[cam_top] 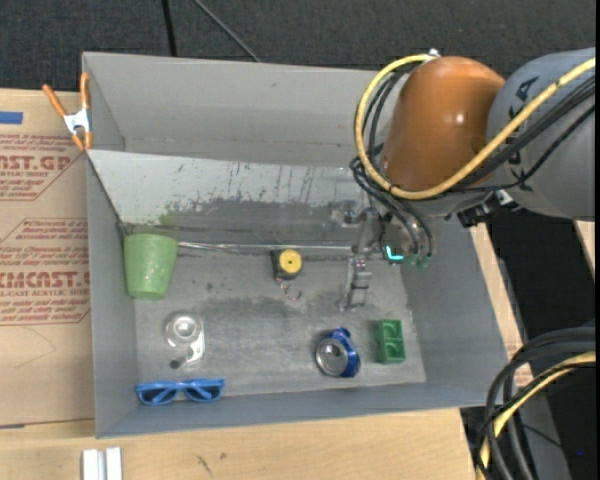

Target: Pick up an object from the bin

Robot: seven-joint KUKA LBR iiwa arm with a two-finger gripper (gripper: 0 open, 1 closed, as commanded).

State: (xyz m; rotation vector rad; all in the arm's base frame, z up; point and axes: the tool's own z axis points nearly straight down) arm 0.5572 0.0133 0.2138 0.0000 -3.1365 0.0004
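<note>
Starting at the left of the grey metal bin (230, 103), a soft green plastic cup (150, 263) lies by the wall. Below it are a small shiny clear thing (183, 334) and blue plastic sunglasses (180, 391). In the middle sits a little round yellow thing (289, 262). Next comes the gripper (359, 296), hanging over bare floor (I cannot tell if it is spread or pressed together). Just toward the near wall from it lie a blue metal can (337, 354), a bit to the left, and a green plastic block (389, 340), a bit to the right, with its long side pointing at that wall. I think the can is closest.
</note>
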